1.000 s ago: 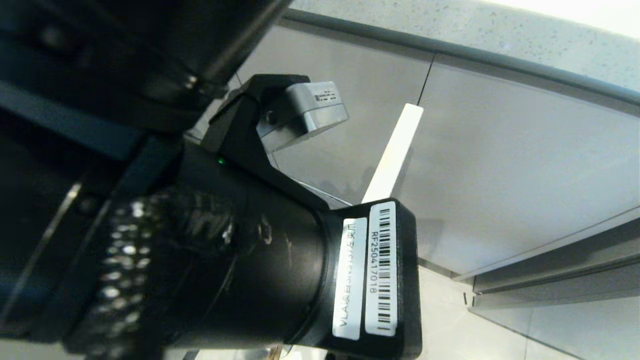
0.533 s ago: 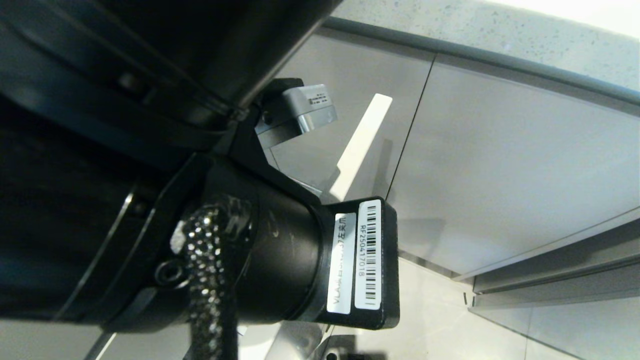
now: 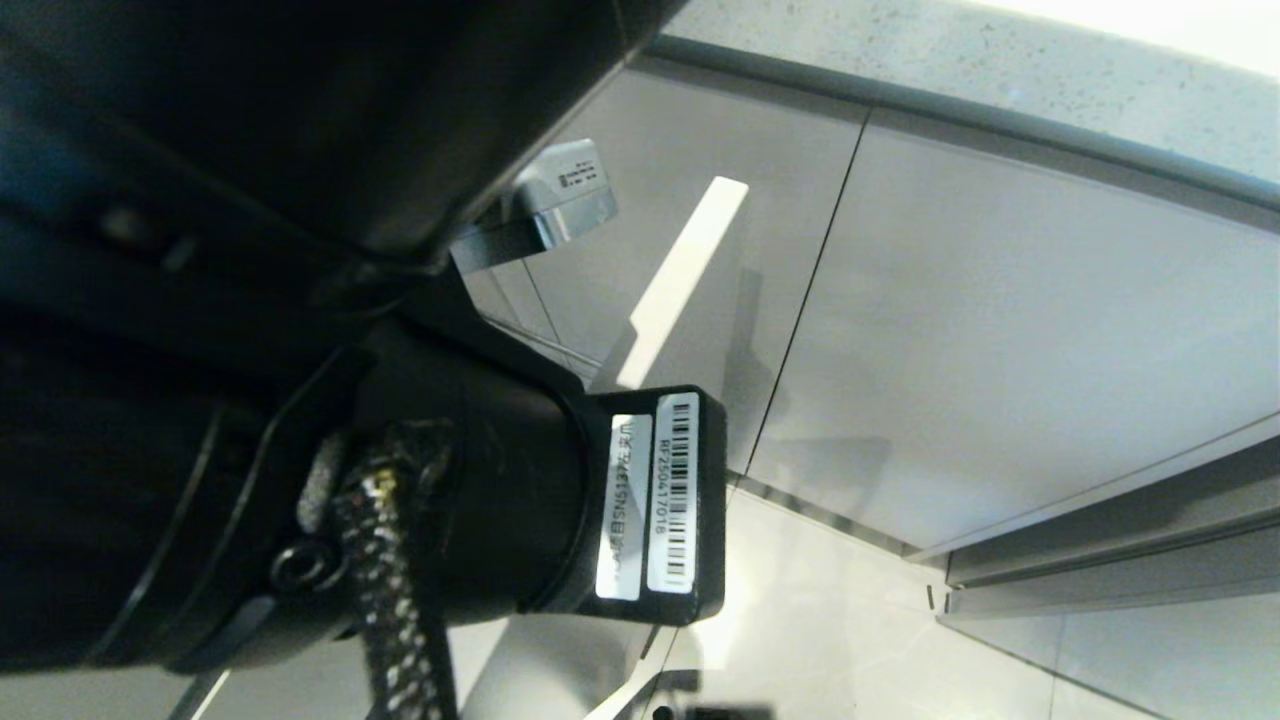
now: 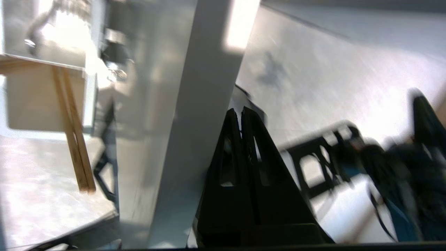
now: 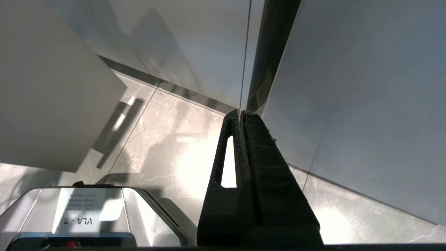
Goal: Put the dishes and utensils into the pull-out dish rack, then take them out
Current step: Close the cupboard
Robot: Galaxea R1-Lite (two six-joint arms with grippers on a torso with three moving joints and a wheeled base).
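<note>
Jaws of the left gripper [image 4: 241,113] are pressed together, empty, tips just beside the pale front panel [image 4: 195,115] of the pull-out dish rack. Beyond that panel, well clear of the jaws, lie the chopsticks [image 4: 75,132]. Right gripper [image 5: 241,113] jaws are likewise closed, empty, above the floor [image 5: 163,153].

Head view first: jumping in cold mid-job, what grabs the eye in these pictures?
The black left arm fills the head view's left half, its barcode label facing the camera, with the pale front panel edge-on against grey cabinet doors behind it. In the left wrist view, the left end effector is shut and empty beside that panel, and wooden chopsticks stick out of a white tub. The right end effector hangs shut over the floor.
</note>
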